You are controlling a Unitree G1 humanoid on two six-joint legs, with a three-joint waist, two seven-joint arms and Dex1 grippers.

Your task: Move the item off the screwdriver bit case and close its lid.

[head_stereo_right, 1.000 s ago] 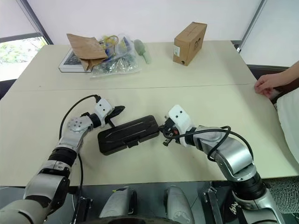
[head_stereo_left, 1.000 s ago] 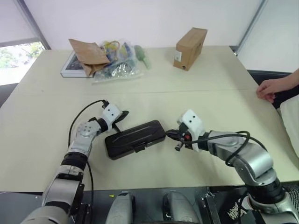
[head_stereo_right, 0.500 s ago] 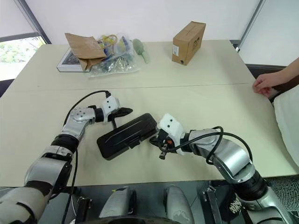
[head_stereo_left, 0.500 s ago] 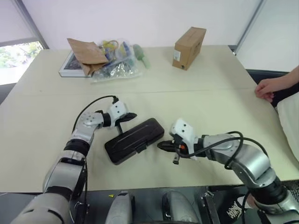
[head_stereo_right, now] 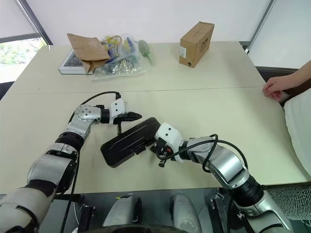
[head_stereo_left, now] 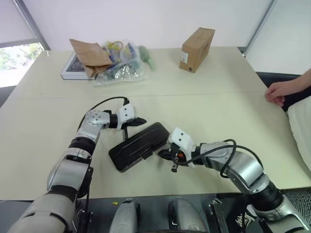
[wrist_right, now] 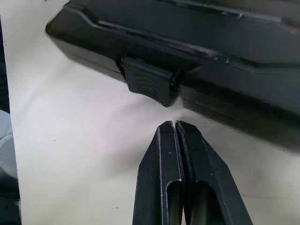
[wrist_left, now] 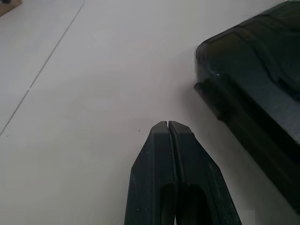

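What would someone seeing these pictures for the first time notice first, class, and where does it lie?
The closed dark screwdriver bit case lies slantwise in the middle of the pale table. The left gripper sits at its far edge and the right gripper at its near edge by the black latch, both with fingers shut. A cardboard box stands at the far side.

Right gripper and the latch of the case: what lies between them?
Only bare table; in the right wrist view the shut right gripper points at the latch across a short gap.
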